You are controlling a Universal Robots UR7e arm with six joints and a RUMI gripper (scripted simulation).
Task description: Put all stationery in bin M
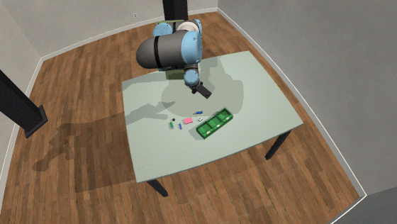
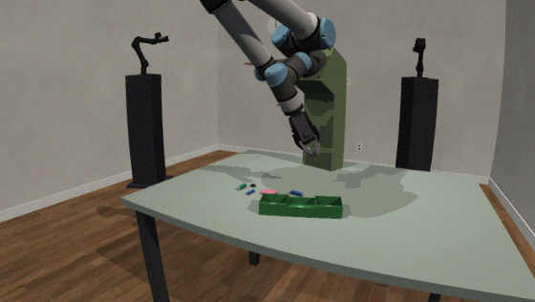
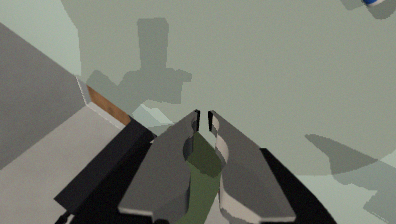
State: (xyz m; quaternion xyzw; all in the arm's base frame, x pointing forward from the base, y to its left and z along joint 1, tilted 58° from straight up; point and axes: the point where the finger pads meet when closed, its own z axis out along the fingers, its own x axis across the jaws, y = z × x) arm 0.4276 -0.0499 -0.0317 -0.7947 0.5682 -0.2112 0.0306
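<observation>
My gripper [image 1: 209,95] [image 2: 313,153] [image 3: 204,112] is shut, with nothing between its fingertips, above the table behind the small items. Three green bins [image 1: 219,127] [image 2: 274,210] stand upright in a joined row; their letters are unreadable. Left of and behind them lie a larger blue item [image 1: 199,113] [image 2: 296,193] [image 3: 371,1], a pink block [image 1: 188,120] [image 2: 268,191], a small blue item [image 1: 180,126] [image 2: 250,192], a green item [image 1: 171,125] [image 2: 242,186], a small black item [image 1: 174,120] [image 2: 253,185] and a whitish item [image 1: 200,120], hidden in the exterior view.
The pale green table [image 1: 262,106] [image 2: 406,239] carries everything. The green arm pedestal [image 2: 338,115] stands behind its back edge. Two black pillars [image 2: 145,129] [image 2: 416,124] with small dark arms stand farther back.
</observation>
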